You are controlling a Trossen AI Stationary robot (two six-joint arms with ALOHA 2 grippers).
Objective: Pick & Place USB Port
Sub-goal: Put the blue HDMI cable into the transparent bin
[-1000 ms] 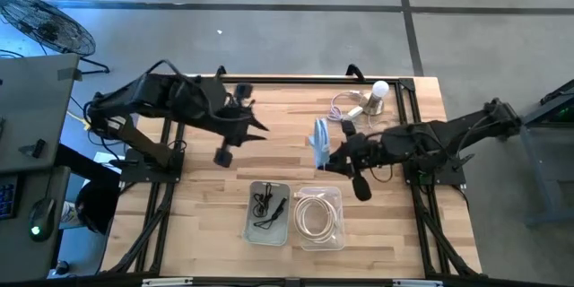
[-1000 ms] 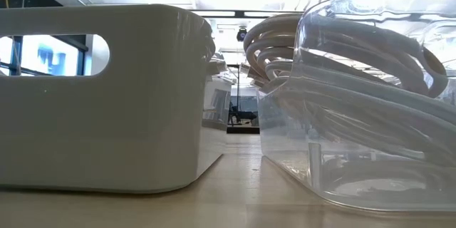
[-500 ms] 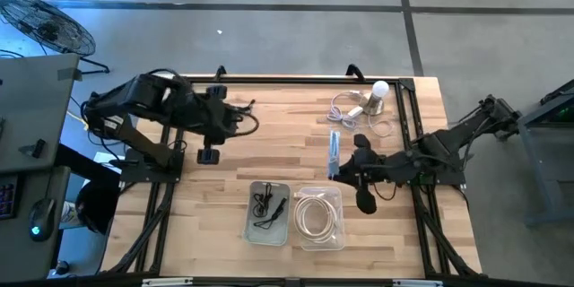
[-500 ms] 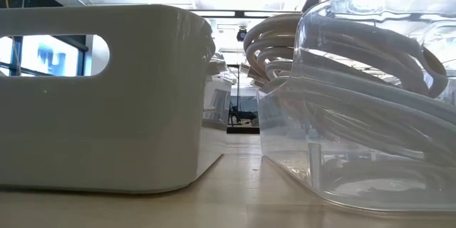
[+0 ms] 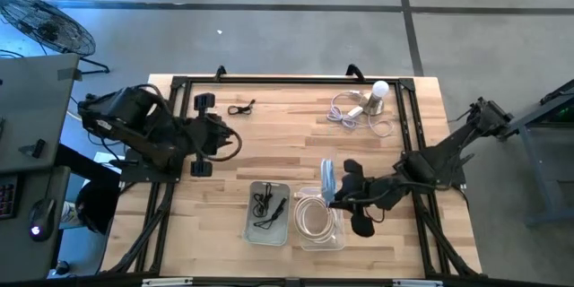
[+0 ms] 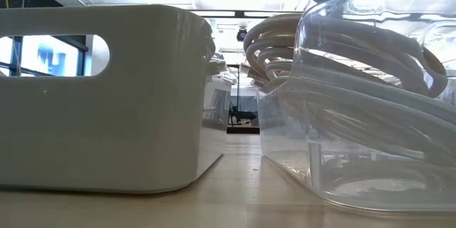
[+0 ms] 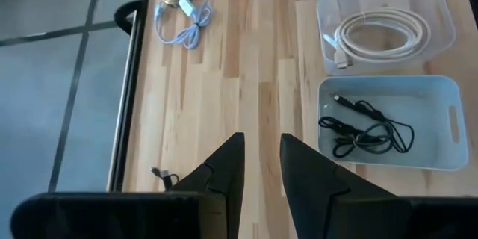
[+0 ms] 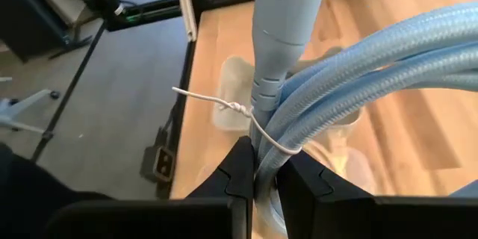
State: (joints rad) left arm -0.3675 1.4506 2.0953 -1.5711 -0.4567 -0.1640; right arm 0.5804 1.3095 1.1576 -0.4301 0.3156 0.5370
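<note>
A bundled light-blue USB cable (image 5: 328,179) is pinched between the closed fingers of the right gripper (image 8: 263,170) and is held just above the clear bin (image 5: 319,218) of coiled white cable (image 7: 379,36). The left gripper (image 7: 261,166) is still moving at the table's left side, slightly parted and holding nothing.

A round wire floor fan (image 5: 40,20) stands on the grey concrete floor (image 5: 269,18), well apart from the wooden surface (image 5: 287,134).
</note>
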